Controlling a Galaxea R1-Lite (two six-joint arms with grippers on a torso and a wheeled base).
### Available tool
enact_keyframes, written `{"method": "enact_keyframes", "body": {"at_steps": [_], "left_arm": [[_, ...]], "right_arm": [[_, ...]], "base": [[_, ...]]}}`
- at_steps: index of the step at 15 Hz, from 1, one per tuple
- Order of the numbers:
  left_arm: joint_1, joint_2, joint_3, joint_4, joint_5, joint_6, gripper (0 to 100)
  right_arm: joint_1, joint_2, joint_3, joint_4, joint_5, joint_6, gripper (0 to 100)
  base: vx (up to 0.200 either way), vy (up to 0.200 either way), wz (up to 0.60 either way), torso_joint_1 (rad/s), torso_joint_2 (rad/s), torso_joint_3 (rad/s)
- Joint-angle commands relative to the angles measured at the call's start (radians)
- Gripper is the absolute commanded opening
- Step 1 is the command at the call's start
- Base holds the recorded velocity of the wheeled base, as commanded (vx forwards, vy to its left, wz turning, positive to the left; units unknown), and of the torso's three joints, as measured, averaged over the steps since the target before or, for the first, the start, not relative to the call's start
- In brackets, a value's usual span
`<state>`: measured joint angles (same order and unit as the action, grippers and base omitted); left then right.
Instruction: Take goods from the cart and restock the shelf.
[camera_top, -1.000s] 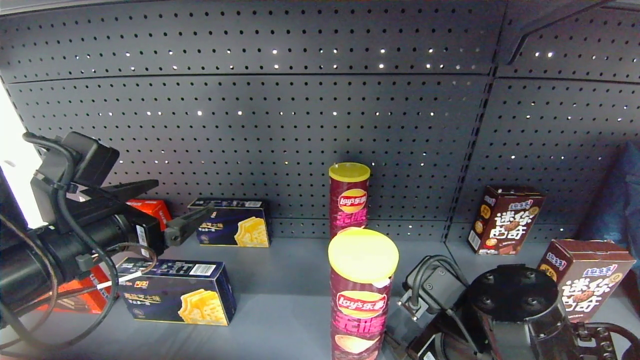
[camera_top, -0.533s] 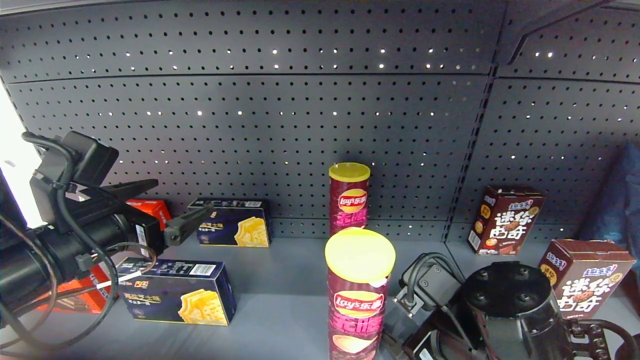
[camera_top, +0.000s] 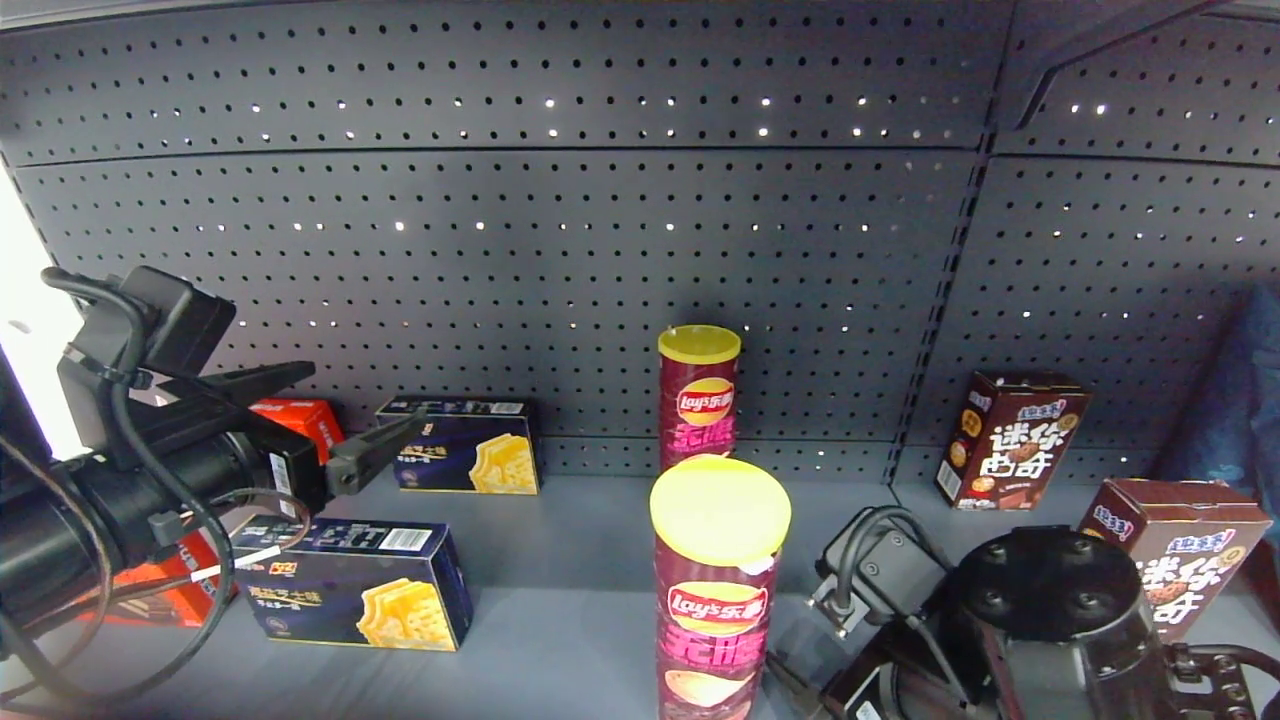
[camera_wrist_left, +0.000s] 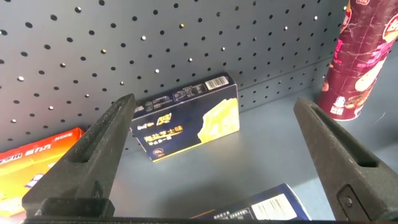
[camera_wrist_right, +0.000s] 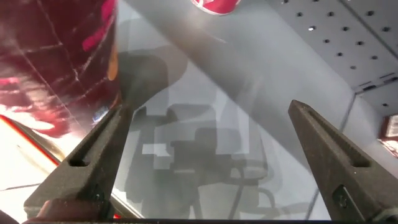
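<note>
Two maroon chips cans with yellow lids stand upright on the grey shelf (camera_top: 560, 560): a front can (camera_top: 718, 580) and a rear can (camera_top: 698, 400) against the pegboard. My right gripper (camera_wrist_right: 209, 109) is open and holds nothing. The front can (camera_wrist_right: 56, 68) stands just beyond one of its fingers, outside the gap. My right arm (camera_top: 1050, 610) sits low, to the right of that can. My left gripper (camera_top: 368, 392) hangs open and empty over the shelf's left part, above a navy cracker box (camera_top: 350, 580). Between its fingers (camera_wrist_left: 99, 155) a second navy box (camera_wrist_left: 186, 115) lies against the back panel.
A red box (camera_top: 300, 415) and an orange box (camera_top: 160, 595) lie at the far left. Two brown cookie boxes (camera_top: 1005, 440) (camera_top: 1175, 555) stand at the right. The perforated back panel (camera_top: 500, 250) closes the shelf behind. Bare shelf lies between the navy boxes and the cans.
The front can shifted slightly left and then stayed put. My right arm is still beside it on the right. The left arm has barely moved.
</note>
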<state>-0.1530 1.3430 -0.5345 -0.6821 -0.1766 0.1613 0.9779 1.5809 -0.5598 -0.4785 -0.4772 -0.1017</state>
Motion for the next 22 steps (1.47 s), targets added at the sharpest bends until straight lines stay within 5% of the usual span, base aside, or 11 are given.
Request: {"method": "enact_keyframes", "body": {"at_steps": [1,6,8,9,11,13,15,17,19,22], "left_arm": [[0.001,-0.002,0.005,0.000,0.000,-0.002,100],[0.003,-0.018,0.016,0.000,0.002,-0.002,100],[0.007,-0.041,0.042,0.000,0.002,-0.005,100],[0.007,-0.044,0.042,0.000,0.002,-0.005,100],[0.006,-0.062,0.048,0.000,0.002,-0.042,100],[0.004,-0.065,0.047,0.000,0.002,-0.042,100],[-0.002,-0.065,0.045,0.000,0.000,-0.040,100],[-0.014,-0.064,0.037,0.000,0.000,-0.039,100],[-0.030,-0.067,0.045,0.000,0.002,-0.035,100],[-0.033,-0.068,0.044,0.000,0.000,-0.035,100]], "right_arm": [[-0.024,-0.116,0.032,0.000,-0.008,0.004,100],[-0.182,-0.325,-0.029,-0.003,-0.095,0.031,100],[-0.268,-0.423,-0.034,-0.026,-0.207,0.085,100],[-0.271,-0.427,-0.032,-0.031,-0.218,0.089,100],[-0.300,-0.527,-0.005,-0.084,-0.416,0.158,100],[-0.311,-0.610,-0.003,-0.060,-0.431,0.126,100],[-0.315,-0.685,0.011,0.040,-0.313,0.068,100],[-0.403,-0.731,0.001,0.219,-0.083,0.062,100],[-0.519,-0.736,-0.002,0.227,0.124,0.057,100],[-0.679,-0.788,0.031,0.225,0.273,0.077,100]], "base": [[0.000,0.000,0.00,0.000,0.00,0.000],[0.000,0.000,0.00,0.000,0.00,0.000],[0.000,0.000,0.00,0.000,0.00,0.000],[0.000,0.000,0.00,0.000,0.00,0.000],[0.000,0.000,0.00,0.000,0.00,0.000],[0.000,0.000,0.00,0.000,0.00,0.000],[0.000,0.000,0.00,0.000,0.00,0.000],[0.000,0.000,0.00,0.000,0.00,0.000],[0.000,0.000,0.00,0.000,0.00,0.000],[0.000,0.000,0.00,0.000,0.00,0.000]]}}
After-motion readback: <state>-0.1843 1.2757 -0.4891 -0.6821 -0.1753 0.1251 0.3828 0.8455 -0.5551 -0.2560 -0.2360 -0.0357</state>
